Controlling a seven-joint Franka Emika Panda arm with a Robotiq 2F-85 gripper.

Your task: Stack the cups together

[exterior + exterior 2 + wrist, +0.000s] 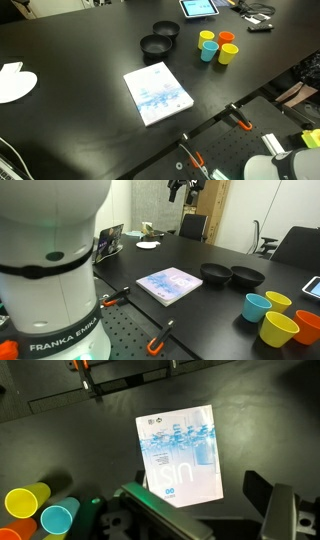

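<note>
Four small cups stand close together on the black table: a yellow cup [207, 37], an orange cup [227, 39], a teal cup [209, 51] and another yellow cup [228, 53]. In an exterior view they show as teal [257, 307], yellow [278, 301], yellow [280, 329] and orange [308, 326]. The wrist view shows a yellow cup [25, 502] and the teal cup [58, 518] at its lower left. My gripper [205, 510] is open and empty, high above the table [185, 188], over the book and well apart from the cups.
A blue-white book [157, 93] lies mid-table. Two black bowls [166, 31] [153, 45] sit near it and the cups. A tablet [198, 8] lies at the far edge and a white plate [15, 82] to one side. Orange clamps [240, 121] hold the table's front edge.
</note>
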